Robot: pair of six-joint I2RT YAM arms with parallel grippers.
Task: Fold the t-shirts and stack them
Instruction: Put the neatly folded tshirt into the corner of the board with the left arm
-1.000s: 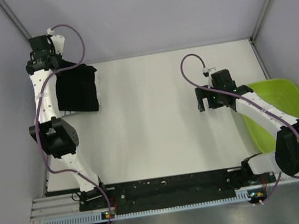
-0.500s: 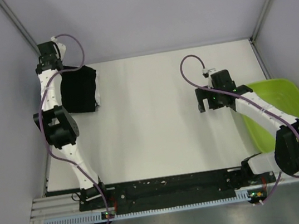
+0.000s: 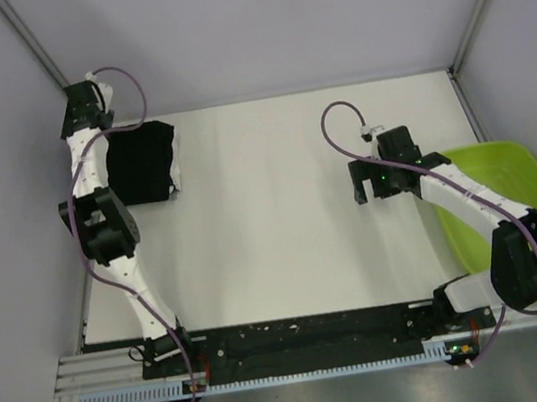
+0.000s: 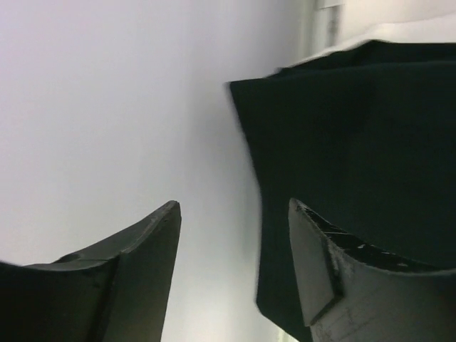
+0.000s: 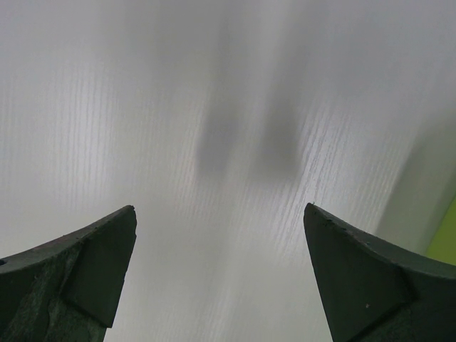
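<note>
My left tool (image 4: 234, 214) hangs released at the tabletop's (image 3: 284, 239) far-left corner, beside the folded black t-shirt (image 3: 142, 164); my right tool (image 5: 219, 214), also released, hovers left of the lime-green tray (image 3: 514, 164)

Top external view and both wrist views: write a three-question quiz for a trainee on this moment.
1. True or false: the right gripper is holding a shirt.
2. Where on the table does the folded black t-shirt lie? A: far-left corner. B: centre. C: near-right corner.
3. Fill in: the left gripper is ____, with nothing between its fingers.

Key: 1 false; 2 A; 3 open.
</note>
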